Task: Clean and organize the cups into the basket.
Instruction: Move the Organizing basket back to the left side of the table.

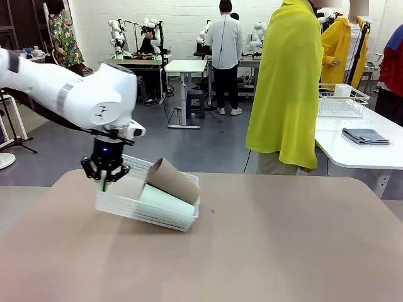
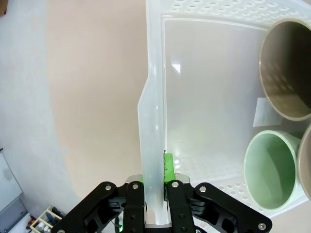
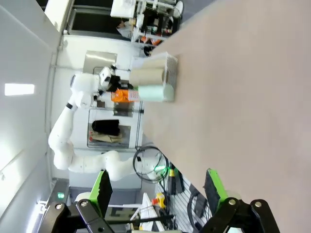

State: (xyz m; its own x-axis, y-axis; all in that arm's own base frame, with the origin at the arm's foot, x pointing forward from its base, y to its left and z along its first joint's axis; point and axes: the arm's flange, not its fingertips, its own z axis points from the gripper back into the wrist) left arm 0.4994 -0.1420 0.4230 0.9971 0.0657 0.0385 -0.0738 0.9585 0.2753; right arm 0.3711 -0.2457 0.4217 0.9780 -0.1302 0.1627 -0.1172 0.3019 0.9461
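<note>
Behind the pinkish-tan desk [image 1: 264, 239] a person in a yellow cape [image 1: 286, 82] is standing at the far edge, with other white desks and people farther back. On the desk's left part, the left tool [image 1: 105, 178] is pinching the rim of the white basket [image 1: 129, 207], its fingers pressed together on the basket's short wall and holding that end raised, so the basket is sitting tilted. Inside it a brown cup [image 1: 171, 181] and a mint green cup [image 1: 165, 201] are lying on their sides, touching. The right tool [image 3: 158, 187] is spread wide and pointing nearly sideways, out of the front view, well apart from the basket. No readable writing or brand is showing on the cups or basket.
</note>
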